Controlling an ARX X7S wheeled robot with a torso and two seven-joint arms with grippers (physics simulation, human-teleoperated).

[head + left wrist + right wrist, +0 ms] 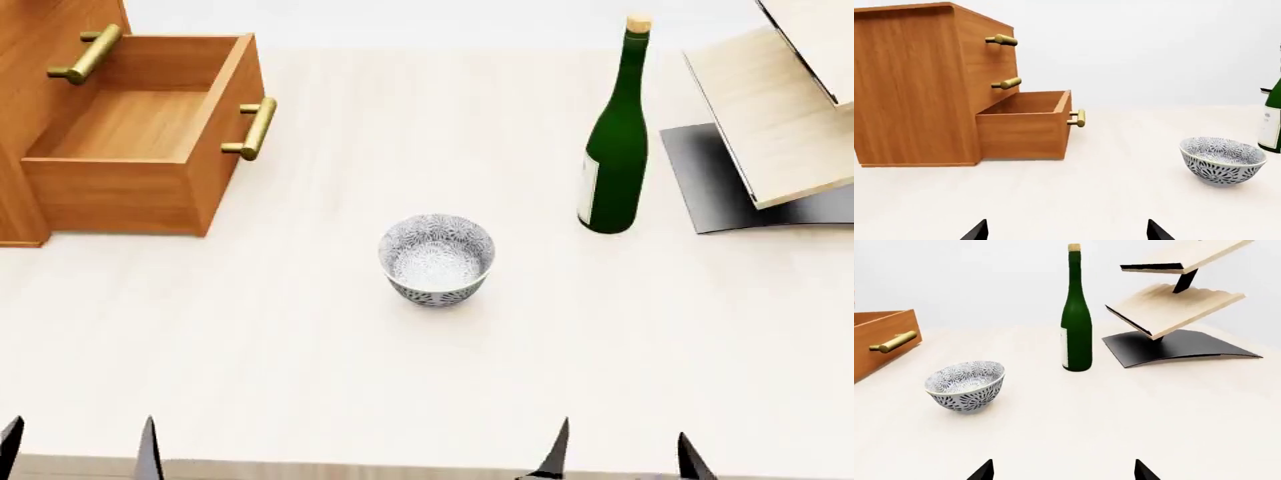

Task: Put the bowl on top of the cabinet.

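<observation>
From the left wrist camera, the cabinet (917,85) stands tall on the pale table (1087,190), its lowest drawer (1029,124) pulled out and bare inside, brass handles (1002,40) on the drawers above. The bowl (1221,161) sits upright on the table well off to the side of the cabinet, just in front of a green bottle (1271,120). Only the two dark tips of the left gripper (1066,231) show, spread wide with nothing between them. From the head camera, the bowl (437,258) rests near the middle of the table, apart from the open drawer (140,140) on one side and the bottle (617,140) on the other; a pale slanted-board rack (787,110) on a dark base stands beyond the bottle. Both grippers' tips peek in at the near edge, the right gripper (618,458) parted and empty too. From the right wrist camera, the bowl (965,385) sits between the drawer's corner (881,342) and the bottle (1076,315), touching neither, with the rack (1174,305) behind.
</observation>
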